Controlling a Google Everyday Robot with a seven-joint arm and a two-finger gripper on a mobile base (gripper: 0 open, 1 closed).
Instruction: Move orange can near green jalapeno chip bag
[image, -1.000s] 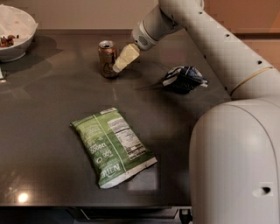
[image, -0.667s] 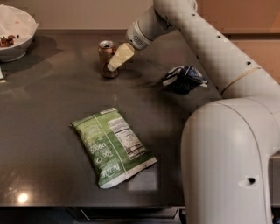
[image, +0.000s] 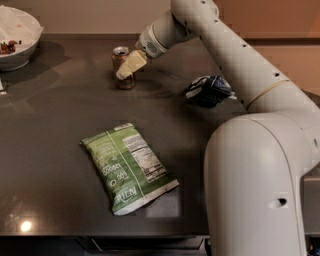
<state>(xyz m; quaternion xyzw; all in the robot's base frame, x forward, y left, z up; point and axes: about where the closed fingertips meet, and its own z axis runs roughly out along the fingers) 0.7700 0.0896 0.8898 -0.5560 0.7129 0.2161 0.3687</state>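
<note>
While the orange can stands upright near the far edge of the dark desk, a little left of the middle, the robot's gripper sits right against the can's right side, its pale tip overlapping the can's body. Whether the gripper is open or closed on the can cannot be told from this angle. The white arm reaches in from the right edge and bends across the far part of the desk to get there.

The green chip bag lies flat near the front edge, its nutrition panel facing up, well apart from the can. A white bowl sits at the far left corner, and a small dark bag lies toward the right edge, beside the arm.

The task looks to be at an early stage. The gripper has reached the can, but the can rests on the desk, far from the green bag. A secure hold, the carry toward the front edge and the set-down beside the bag all remain to be done.
</note>
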